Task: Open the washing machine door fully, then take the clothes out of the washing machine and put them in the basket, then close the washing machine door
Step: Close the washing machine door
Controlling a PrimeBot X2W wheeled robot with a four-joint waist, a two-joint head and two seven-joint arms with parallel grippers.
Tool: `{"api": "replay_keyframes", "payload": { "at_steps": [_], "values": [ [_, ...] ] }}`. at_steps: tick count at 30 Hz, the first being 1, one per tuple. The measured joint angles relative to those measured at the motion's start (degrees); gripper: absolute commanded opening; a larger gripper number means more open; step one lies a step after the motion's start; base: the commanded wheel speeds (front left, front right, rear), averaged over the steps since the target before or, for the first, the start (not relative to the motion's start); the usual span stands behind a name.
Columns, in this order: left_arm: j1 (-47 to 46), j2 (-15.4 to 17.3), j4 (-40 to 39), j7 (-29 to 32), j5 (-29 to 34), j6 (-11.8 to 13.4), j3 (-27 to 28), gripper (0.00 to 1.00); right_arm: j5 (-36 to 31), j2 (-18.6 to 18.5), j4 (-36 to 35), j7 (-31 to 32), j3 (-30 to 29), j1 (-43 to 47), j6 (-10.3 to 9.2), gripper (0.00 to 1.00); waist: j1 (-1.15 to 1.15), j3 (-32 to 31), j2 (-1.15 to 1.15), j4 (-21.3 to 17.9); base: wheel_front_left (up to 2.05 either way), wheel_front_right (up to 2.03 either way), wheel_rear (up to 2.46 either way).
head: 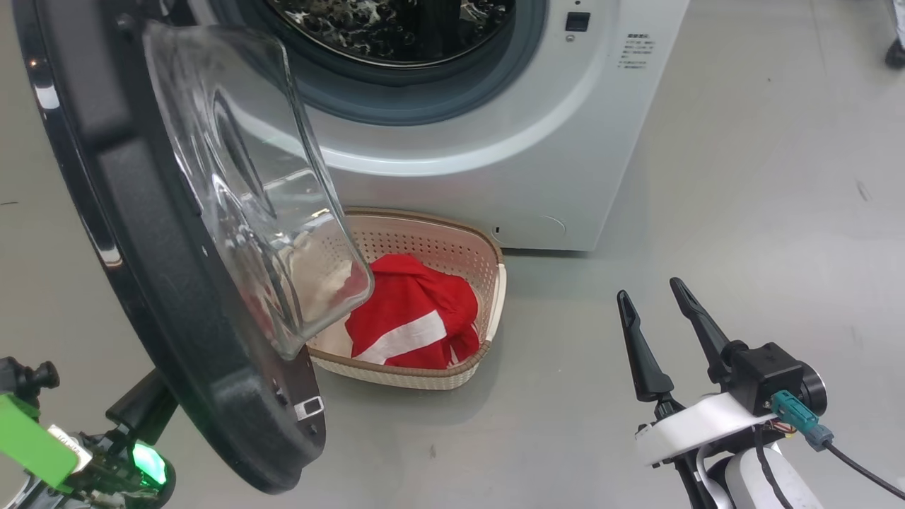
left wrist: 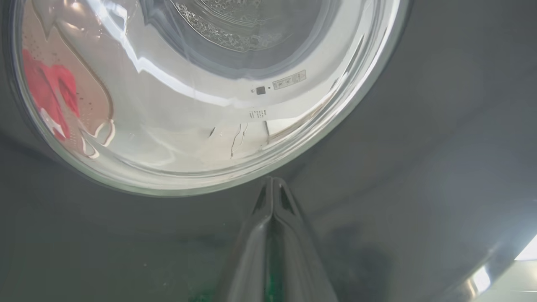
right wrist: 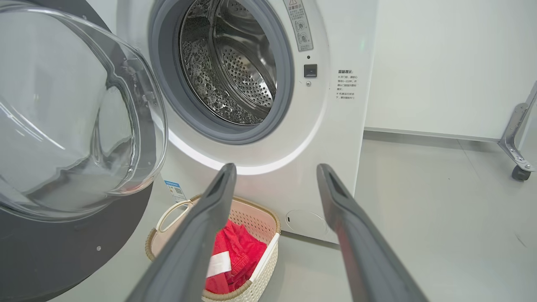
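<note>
The left gripper (left wrist: 272,184) was pinched fully shut with nothing between its fingers. Its tips were set against the dark outer face of the washing machine door (head: 141,268), just below the glass window (left wrist: 201,96); from so close it was hard to tell whether they actually touched. The right gripper (head: 650,290) stood spread wide and empty above the grey floor (head: 742,212), well apart from the door. The door hung out from the washing machine (head: 509,162), leaving the steel drum (right wrist: 235,71) exposed. The clothes (head: 417,311), red with a white stripe, lay bundled in the basket (head: 431,240), which sat on the floor just before the washer's base.
</note>
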Motion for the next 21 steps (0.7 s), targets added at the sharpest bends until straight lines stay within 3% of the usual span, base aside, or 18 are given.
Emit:
{"api": "replay_keyframes", "payload": {
  "at_steps": [21],
  "values": [
    [-2.43, -2.63, -0.6, -2.03, 2.0, -0.01, -1.51, 0.0, 1.38, 0.64, 1.2, -1.08, 0.43, -2.16, 0.41, 1.0, 0.0, 2.48, 0.0, -12.59, 0.0, 0.0, 0.0]
  ]
}}
